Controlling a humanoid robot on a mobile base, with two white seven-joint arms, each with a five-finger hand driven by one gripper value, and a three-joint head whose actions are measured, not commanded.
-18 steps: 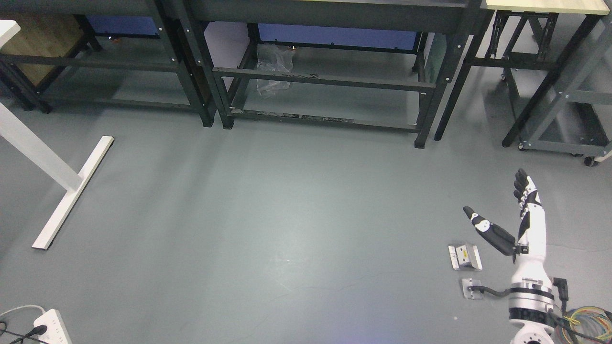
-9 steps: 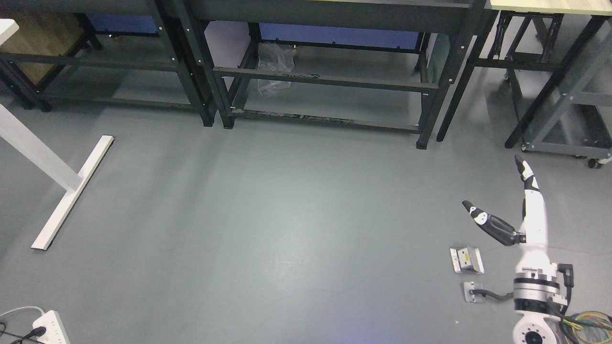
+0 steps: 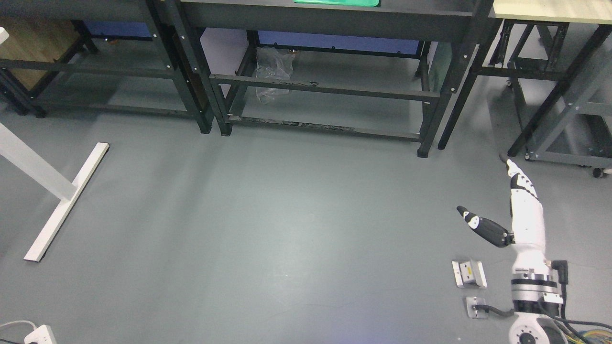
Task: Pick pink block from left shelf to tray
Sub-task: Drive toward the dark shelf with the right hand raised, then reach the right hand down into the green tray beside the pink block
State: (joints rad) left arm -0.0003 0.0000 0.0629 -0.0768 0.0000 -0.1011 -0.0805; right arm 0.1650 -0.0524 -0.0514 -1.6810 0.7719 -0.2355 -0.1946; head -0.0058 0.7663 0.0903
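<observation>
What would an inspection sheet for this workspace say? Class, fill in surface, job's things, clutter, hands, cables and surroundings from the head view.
Surface: bare grey floor.
Job's things: pink block not seen; green tray edge on the black bench.
Clutter: clear plastic bag under the bench; two metal plates on the floor.
Hands: right hand open, holding nothing; left not in view.
Cables: power strip lower left; coloured wires lower right.
Surroundings: white table leg, wheeled cart.

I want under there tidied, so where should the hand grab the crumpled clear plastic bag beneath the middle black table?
Probably pinch the crumpled clear plastic bag at its bunched upper part, coming from the front above the black front rail, which crosses its lower half.
</observation>
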